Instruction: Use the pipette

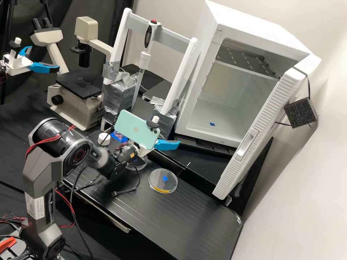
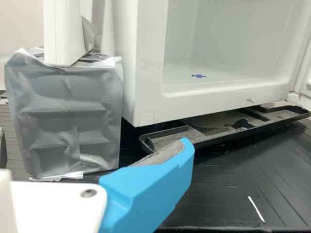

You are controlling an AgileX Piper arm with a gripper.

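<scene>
The pipette (image 1: 145, 57), white with a red button on top, hangs upright from the crossbar of a white stand (image 1: 185, 72) at the back. In front of and below that stand is my gripper (image 1: 167, 144), right of the phone on the wrist; one blue finger shows. In the wrist view the gripper (image 2: 146, 187) has a blue finger with nothing against its grey pad, so it stands open and empty. Beyond it is a silver-taped block (image 2: 65, 119) under a stand leg (image 2: 63, 34).
A white cabinet (image 1: 188, 112) stands open at the right, its door (image 1: 258, 126) swung forward. A round lidded dish (image 1: 163, 185) lies on the black bench (image 1: 159, 220), another dish (image 1: 139, 165) behind the wrist. A microscope (image 1: 77, 108) and white-capped bottle (image 1: 104, 138) stand left.
</scene>
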